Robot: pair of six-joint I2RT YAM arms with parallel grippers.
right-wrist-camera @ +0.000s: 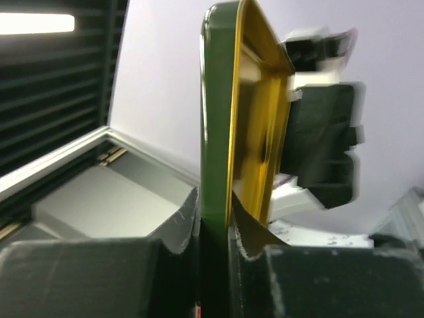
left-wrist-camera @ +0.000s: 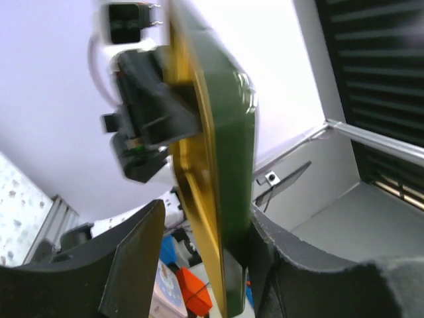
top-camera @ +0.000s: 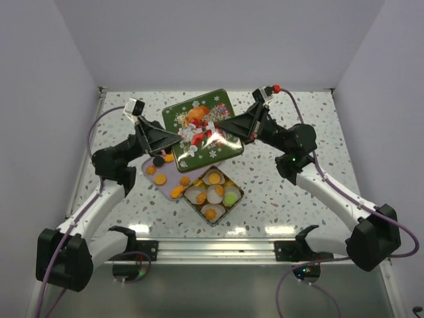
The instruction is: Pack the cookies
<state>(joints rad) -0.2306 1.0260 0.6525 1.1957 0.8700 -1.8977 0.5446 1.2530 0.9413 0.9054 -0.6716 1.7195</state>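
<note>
A pale speckled tabletop (top-camera: 311, 126) sits between plain white walls. Nearest the arm bases is a square metal tin (top-camera: 228, 211). Its white paper cups (top-camera: 216, 193) hold round orange cookies (top-camera: 214, 178) and a green cookie (top-camera: 230, 197). Just beyond on the left, a flat lavender tray (top-camera: 169, 171) carries more orange rounds and a black cookie (top-camera: 158, 161). Farther back, the right gripper (top-camera: 222, 126) clamps one edge of the square lid (top-camera: 199, 122), and the left gripper is open around the opposite edge. The lid is glossy green with a Santa print outside and gold inside.
</note>
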